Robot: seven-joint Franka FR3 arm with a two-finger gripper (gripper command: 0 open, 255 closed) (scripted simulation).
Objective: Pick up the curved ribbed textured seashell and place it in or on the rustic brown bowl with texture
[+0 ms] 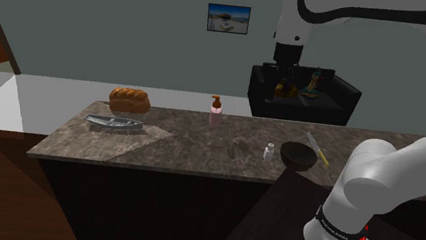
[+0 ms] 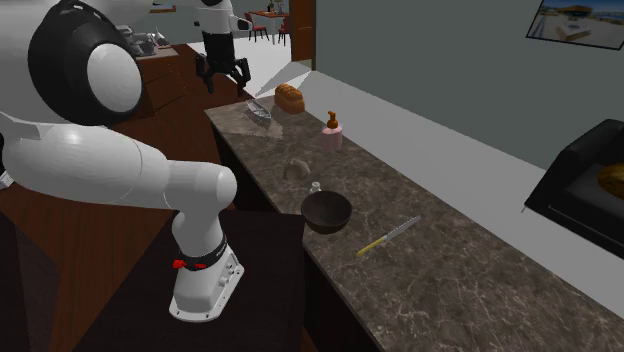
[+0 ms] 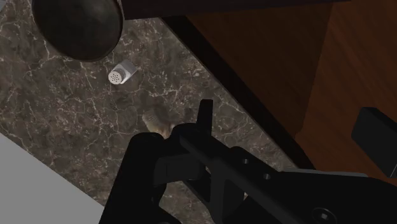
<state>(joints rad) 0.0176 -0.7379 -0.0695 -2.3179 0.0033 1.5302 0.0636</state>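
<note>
While end effector (image 2: 224, 84) hovers, opening impossible to tell: one seashell (image 3: 154, 121), one bowl (image 2: 328, 218), one shaker (image 3: 119, 74).

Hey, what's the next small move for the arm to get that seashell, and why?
Probably lower the gripper toward the seashell: it hangs high above the counter, and the wrist view shows the shell just ahead of it, lying apart from the shaker and bowl.

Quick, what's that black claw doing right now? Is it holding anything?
Gripper: open, holding nothing. The seashell lies on the counter.
</note>
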